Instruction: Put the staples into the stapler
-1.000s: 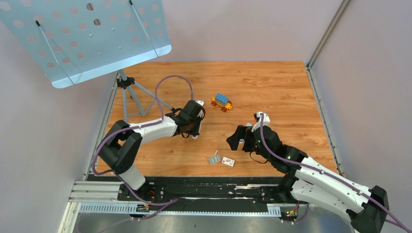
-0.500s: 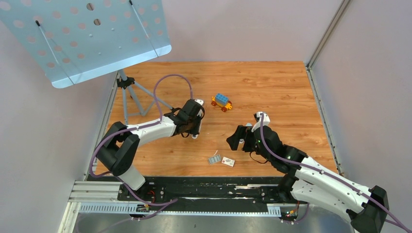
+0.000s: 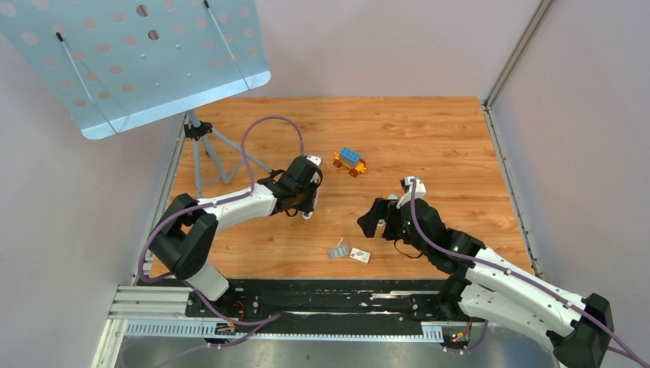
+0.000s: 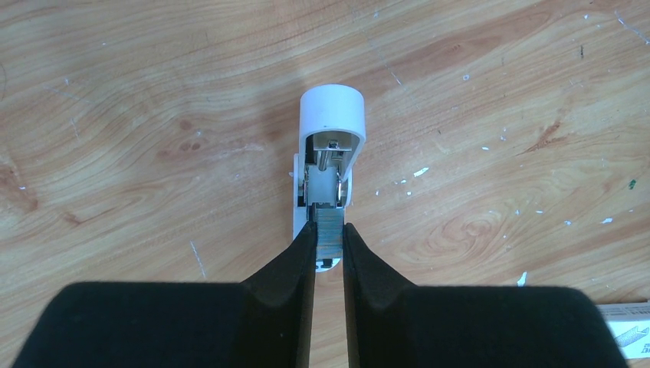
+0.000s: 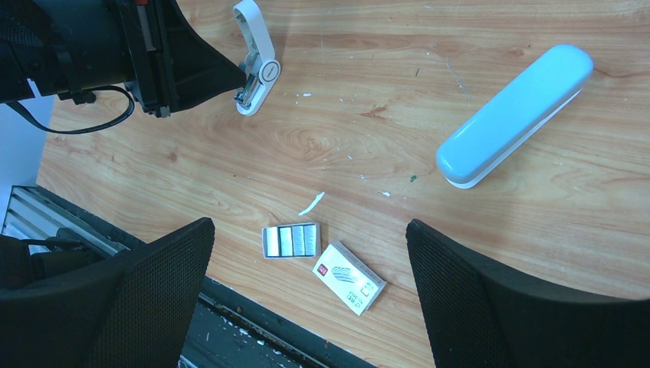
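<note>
Left fingers (image 4: 295, 268) pinch one staple strip (image 4: 329, 228) at one open stapler (image 4: 332, 115); right fingers (image 5: 153, 280) gape.

Grey staples (image 4: 329, 230) touch the channel of the open white stapler (image 4: 332, 113).

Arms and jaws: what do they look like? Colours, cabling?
Left arm and right arm: white links, black joints and wrists, with a purple cable running along each. Jaws are black and taper to the tips; the right's look finely textured.
</note>
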Robot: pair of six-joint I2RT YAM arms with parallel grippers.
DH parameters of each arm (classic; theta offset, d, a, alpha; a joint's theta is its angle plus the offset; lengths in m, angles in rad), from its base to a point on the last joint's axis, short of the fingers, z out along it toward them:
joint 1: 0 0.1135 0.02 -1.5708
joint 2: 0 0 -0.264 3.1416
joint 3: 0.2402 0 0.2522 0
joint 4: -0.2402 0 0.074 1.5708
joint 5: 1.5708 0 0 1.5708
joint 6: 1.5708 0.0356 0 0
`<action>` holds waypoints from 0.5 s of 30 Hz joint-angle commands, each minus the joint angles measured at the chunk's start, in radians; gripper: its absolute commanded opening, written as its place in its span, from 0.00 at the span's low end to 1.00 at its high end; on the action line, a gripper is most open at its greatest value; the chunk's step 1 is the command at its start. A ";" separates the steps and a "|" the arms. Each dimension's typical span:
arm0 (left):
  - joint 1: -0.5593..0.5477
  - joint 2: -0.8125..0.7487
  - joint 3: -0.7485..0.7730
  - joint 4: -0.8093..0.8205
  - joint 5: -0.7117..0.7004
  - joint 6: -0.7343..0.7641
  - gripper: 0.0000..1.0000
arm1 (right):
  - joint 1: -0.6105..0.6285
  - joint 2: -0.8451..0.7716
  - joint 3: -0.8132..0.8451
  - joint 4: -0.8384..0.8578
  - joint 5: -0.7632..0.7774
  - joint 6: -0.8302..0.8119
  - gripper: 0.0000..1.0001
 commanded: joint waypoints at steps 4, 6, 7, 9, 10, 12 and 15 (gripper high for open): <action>0.008 0.008 -0.014 -0.003 0.001 0.025 0.18 | -0.018 -0.003 0.012 -0.010 0.016 -0.008 0.99; 0.008 0.012 -0.019 -0.001 0.003 0.026 0.18 | -0.018 0.000 0.013 -0.010 0.015 -0.010 0.99; 0.008 0.013 -0.020 0.001 0.003 0.026 0.18 | -0.018 0.001 0.013 -0.010 0.015 -0.008 0.99; 0.008 0.016 -0.022 0.003 0.003 0.028 0.18 | -0.019 0.002 0.014 -0.009 0.014 -0.009 0.99; 0.008 0.018 -0.023 0.003 0.003 0.029 0.18 | -0.018 0.002 0.014 -0.010 0.015 -0.008 0.99; 0.008 0.020 -0.026 0.005 0.002 0.030 0.18 | -0.018 0.002 0.014 -0.009 0.016 -0.010 0.99; 0.008 0.020 -0.027 0.004 0.000 0.033 0.18 | -0.019 0.001 0.016 -0.010 0.016 -0.008 0.99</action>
